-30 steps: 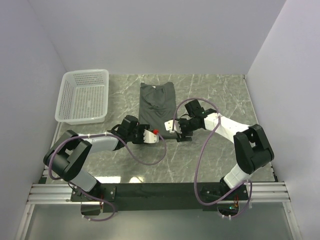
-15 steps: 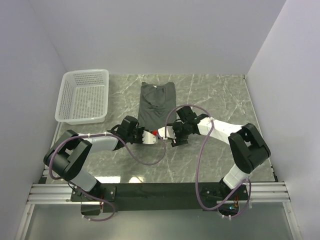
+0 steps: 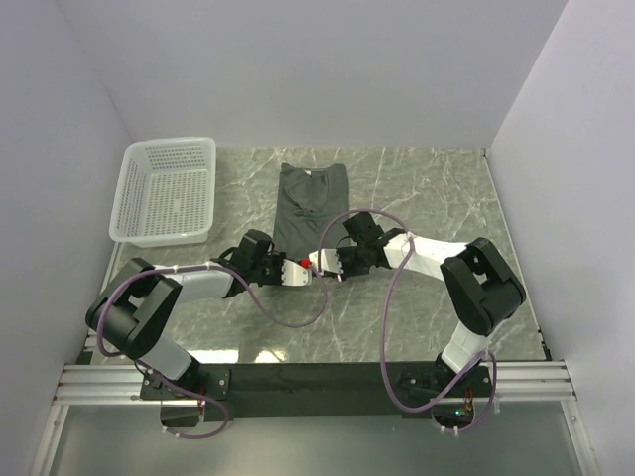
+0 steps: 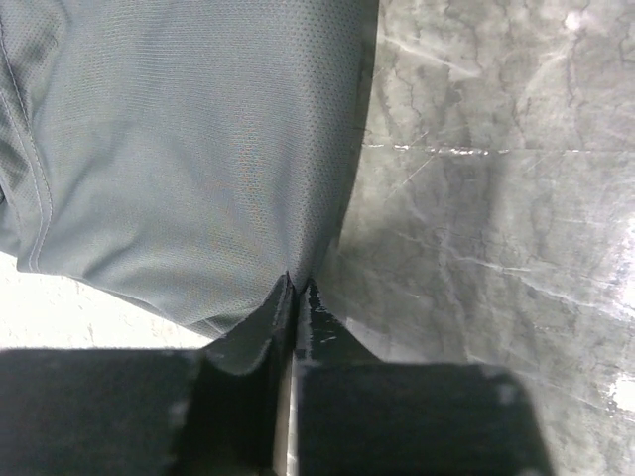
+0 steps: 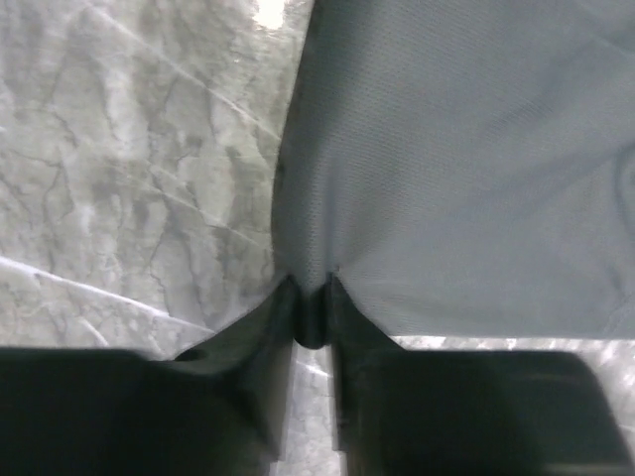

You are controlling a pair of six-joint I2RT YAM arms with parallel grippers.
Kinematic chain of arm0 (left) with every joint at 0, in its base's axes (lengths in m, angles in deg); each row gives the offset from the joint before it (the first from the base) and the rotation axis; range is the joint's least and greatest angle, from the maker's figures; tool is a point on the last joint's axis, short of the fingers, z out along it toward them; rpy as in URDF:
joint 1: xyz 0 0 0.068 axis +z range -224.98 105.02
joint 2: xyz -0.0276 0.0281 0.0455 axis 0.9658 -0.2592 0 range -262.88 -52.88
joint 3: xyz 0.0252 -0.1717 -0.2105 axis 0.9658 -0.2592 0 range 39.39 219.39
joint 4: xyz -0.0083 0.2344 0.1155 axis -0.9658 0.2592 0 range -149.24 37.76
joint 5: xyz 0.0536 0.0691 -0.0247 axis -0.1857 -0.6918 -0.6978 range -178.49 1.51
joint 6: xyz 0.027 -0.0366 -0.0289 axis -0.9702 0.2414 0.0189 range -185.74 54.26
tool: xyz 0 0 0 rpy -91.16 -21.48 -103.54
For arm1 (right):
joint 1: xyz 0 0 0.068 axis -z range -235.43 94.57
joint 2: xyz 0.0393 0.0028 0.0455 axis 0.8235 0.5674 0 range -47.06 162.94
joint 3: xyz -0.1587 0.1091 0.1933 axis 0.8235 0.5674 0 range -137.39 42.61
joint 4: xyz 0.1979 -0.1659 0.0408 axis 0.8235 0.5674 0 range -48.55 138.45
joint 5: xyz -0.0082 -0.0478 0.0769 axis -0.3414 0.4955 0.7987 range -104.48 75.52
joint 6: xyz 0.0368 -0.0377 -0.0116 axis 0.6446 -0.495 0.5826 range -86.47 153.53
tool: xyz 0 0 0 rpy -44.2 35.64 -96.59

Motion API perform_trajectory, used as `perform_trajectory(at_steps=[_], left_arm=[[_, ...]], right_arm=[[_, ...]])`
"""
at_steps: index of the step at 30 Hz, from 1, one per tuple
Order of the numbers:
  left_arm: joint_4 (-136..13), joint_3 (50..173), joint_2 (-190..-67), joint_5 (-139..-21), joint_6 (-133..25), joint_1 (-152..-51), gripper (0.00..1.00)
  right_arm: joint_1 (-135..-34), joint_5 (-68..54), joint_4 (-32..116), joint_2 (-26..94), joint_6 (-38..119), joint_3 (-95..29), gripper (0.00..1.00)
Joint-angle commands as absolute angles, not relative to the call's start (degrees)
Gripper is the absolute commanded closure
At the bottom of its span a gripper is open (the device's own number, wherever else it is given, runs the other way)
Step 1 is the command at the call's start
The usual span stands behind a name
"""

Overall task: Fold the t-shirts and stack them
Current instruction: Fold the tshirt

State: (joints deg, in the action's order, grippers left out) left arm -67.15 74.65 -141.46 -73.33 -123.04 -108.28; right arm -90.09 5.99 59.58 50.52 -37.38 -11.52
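Observation:
One dark charcoal t-shirt [image 3: 311,201] lies on the marble table, folded into a narrow strip with its collar at the far end. Both grippers meet at its near hem. My left gripper [image 3: 301,270] is at the hem's near left corner. In the left wrist view the left gripper [image 4: 296,286] is shut on the t-shirt [image 4: 189,149], pinching the hem edge. My right gripper [image 3: 323,262] sits just right of it. In the right wrist view the right gripper [image 5: 312,290] holds a small bunch of the t-shirt [image 5: 456,159] between its closed jaws.
A white mesh basket [image 3: 127,203] stands at the far left of the table. Grey walls close in the back and both sides. Bare marble table [image 3: 437,193] lies to the right of the shirt and in front of the grippers.
My right gripper has slid left to the shirt's near hem and closed on it. My left gripper has closed on the hem corner with little movement of its arm.

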Motion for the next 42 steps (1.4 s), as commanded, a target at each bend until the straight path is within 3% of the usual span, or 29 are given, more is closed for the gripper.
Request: perform_trajectory(at_steps=[1, 2, 8, 23, 42], left_arm=[[-65.9, 74.1, -140.2, -70.9, -122.4, -108.4, 0.99], [-66.0, 73.9, -140.1, -70.8, -122.4, -108.4, 0.99], [-66.1, 73.7, -138.8, -70.0, -122.2, -108.3, 0.99], [-63.7, 73.8, -132.7, -62.9, -120.1, -106.1, 0.99], [-43.3, 81.6, -124.6, -50.7, -118.3, -108.5, 1.00]], right_arm=[[-90.8, 4.9, 58.9, 51.4, -37.0, -11.2, 0.79], [-90.7, 5.1, 58.6, 51.0, -37.5, -10.7, 0.86], [-89.9, 7.8, 57.8, 47.8, -38.7, -8.5, 1.00], [-83.1, 22.7, 67.7, 41.4, -38.3, -12.2, 1.00], [-81.2, 31.5, 87.6, 37.0, -31.2, -19.9, 1.00]])
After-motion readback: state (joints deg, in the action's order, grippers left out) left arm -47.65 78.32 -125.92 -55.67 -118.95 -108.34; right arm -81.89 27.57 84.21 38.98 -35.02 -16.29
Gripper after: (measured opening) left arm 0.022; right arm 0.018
